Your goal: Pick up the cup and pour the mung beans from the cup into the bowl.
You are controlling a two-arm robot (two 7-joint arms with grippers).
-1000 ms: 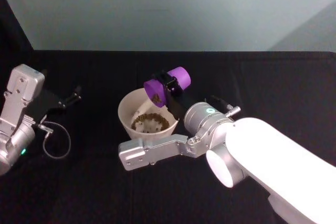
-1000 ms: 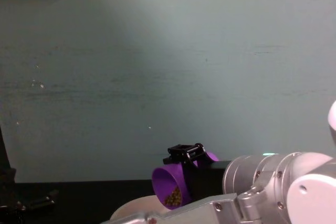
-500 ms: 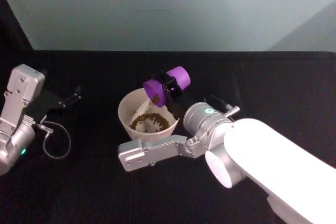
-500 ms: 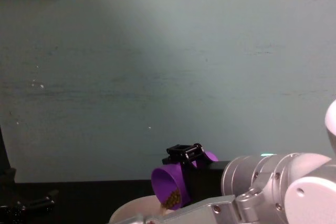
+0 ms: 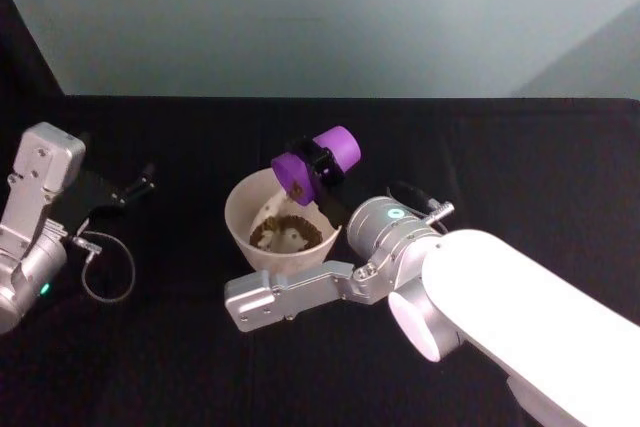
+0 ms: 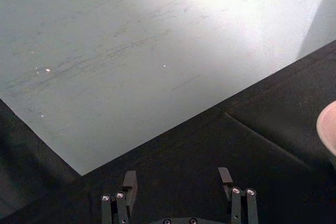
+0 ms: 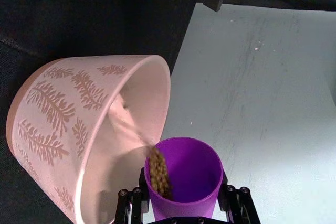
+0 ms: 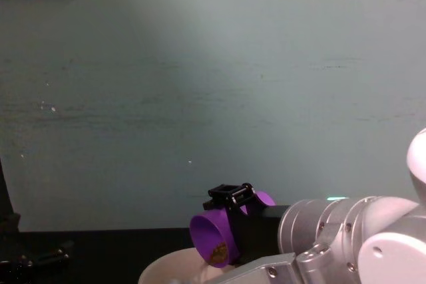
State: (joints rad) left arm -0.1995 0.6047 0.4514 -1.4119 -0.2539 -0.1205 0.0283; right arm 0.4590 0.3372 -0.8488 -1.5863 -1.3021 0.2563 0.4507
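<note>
One smooth purple cup (image 5: 340,150), clamped in the right tool (image 5: 320,165), tipped over the leaf-patterned bowl (image 7: 47,103); left tool (image 6: 177,178) gaped apart.

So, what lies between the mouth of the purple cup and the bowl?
Only mung beans, spilling from the tilted purple cup into the bowl; the right wrist view shows this.

Obstacles: my right forearm (image 5: 300,289) across the bowl's (image 5: 238,235) near side; cup (image 5: 342,149) tilted above its far rim. Free: table (image 5: 190,147) leftward.
</note>
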